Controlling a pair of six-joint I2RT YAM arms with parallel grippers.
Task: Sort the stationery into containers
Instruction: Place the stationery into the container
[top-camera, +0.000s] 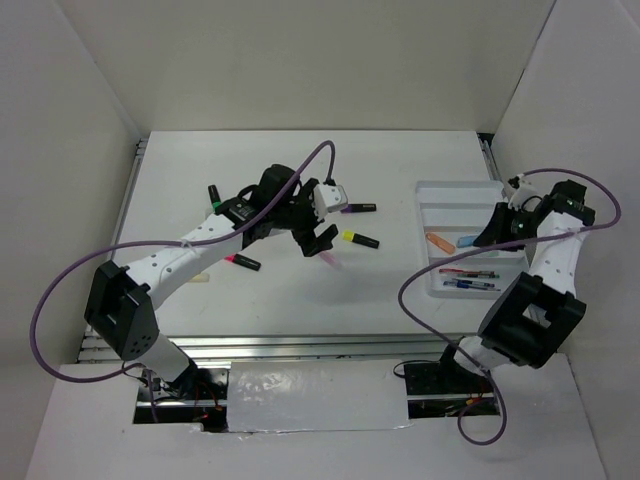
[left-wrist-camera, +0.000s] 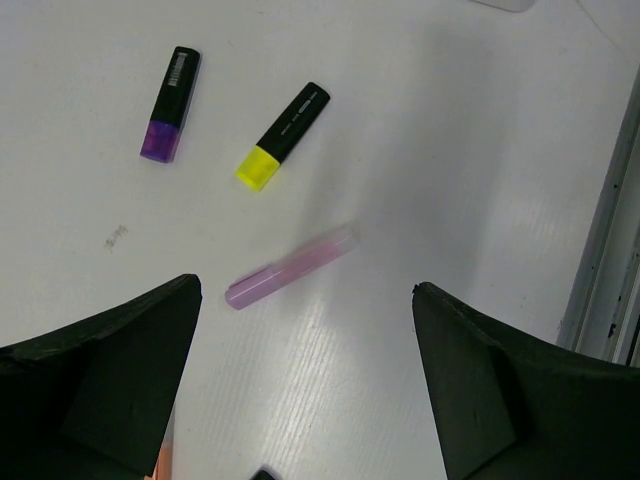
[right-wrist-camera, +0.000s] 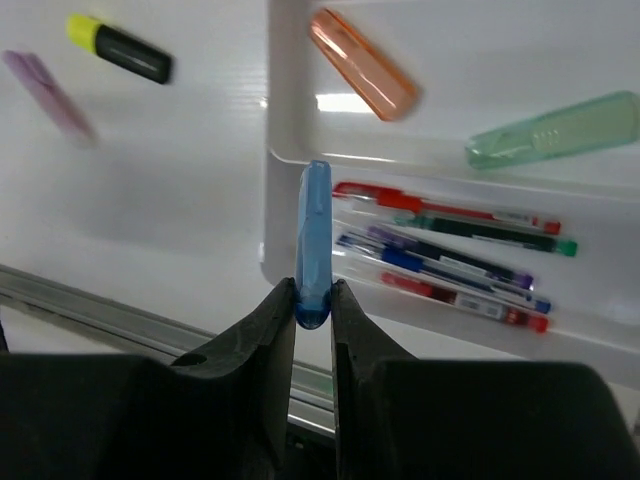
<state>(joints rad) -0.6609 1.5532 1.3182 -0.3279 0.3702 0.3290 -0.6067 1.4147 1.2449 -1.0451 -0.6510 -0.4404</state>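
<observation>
My left gripper (top-camera: 315, 240) (left-wrist-camera: 305, 288) is open and empty, hovering over a lilac marker (top-camera: 330, 261) (left-wrist-camera: 290, 267) that lies on the table just ahead of its jaws. Beside it lie a yellow-capped highlighter (top-camera: 360, 239) (left-wrist-camera: 282, 136) and a purple-capped one (top-camera: 358, 208) (left-wrist-camera: 170, 104). My right gripper (top-camera: 490, 232) (right-wrist-camera: 313, 290) is shut on a blue marker (right-wrist-camera: 313, 235), held over the middle of the white divided tray (top-camera: 425, 190) (right-wrist-camera: 272, 150). In the tray lie an orange marker (right-wrist-camera: 362, 64), a green marker (right-wrist-camera: 550, 130) and several thin pens (right-wrist-camera: 450, 255).
A green-capped highlighter (top-camera: 213, 195) and a pink-capped one (top-camera: 243, 262) lie by the left arm, with a pale marker (top-camera: 200, 277) near it. White walls enclose the table on three sides. A metal rail (top-camera: 300, 345) runs along the near edge.
</observation>
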